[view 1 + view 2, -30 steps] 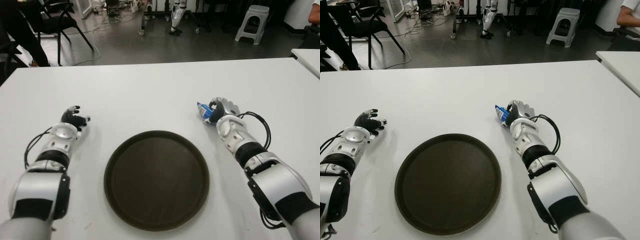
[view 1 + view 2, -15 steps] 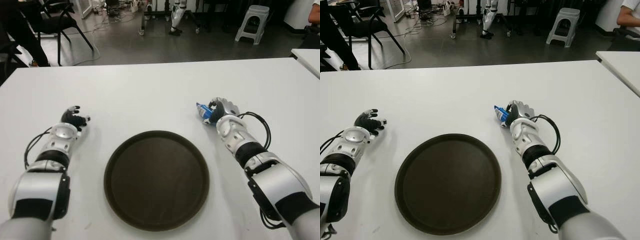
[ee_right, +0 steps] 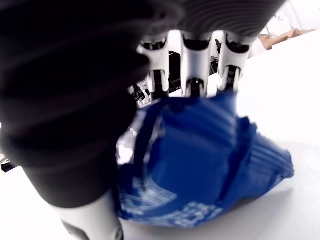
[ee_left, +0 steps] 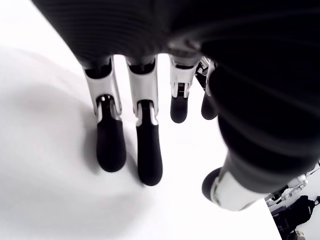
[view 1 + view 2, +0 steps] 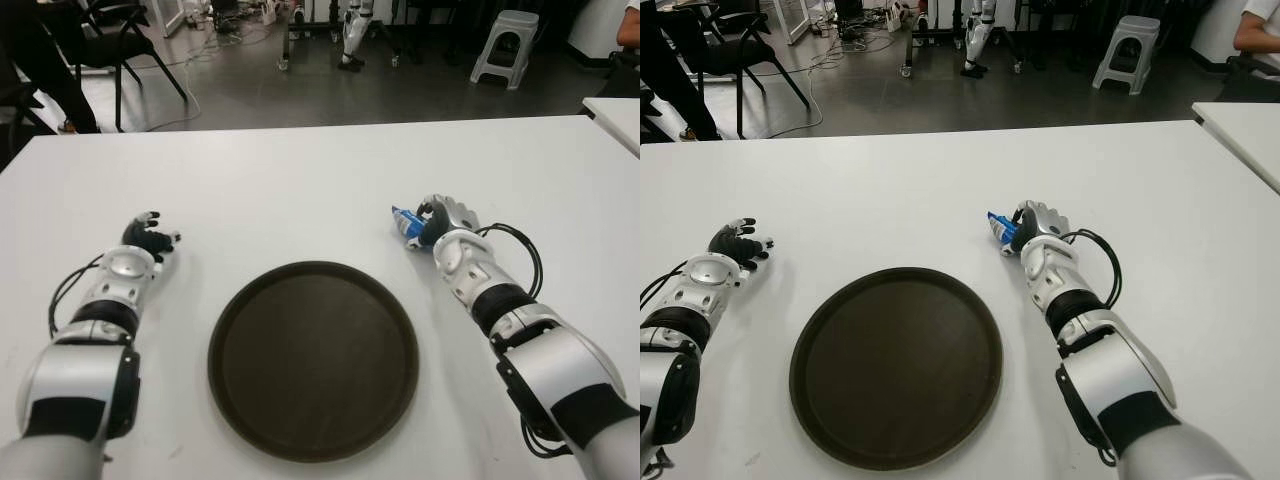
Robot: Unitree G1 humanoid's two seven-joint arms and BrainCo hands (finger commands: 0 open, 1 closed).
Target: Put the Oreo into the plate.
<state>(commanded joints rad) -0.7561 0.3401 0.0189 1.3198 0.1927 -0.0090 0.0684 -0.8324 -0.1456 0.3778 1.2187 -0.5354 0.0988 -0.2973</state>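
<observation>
A blue Oreo packet sits in my right hand, whose fingers curl around it just above the white table, up and to the right of the plate. The right wrist view shows the crinkled blue wrapper filling the palm under the fingers. The plate, a round dark brown tray, lies at the table's front centre with nothing on it. My left hand shows at the left of the plate; its fingers are spread and hold nothing.
The white table stretches wide behind the plate. Beyond its far edge are a black chair, a grey stool and a second white table at the right.
The Oreo packet in my right hand has shifted very slightly to the left; the hand itself has stayed in place. The left hand has not moved.
</observation>
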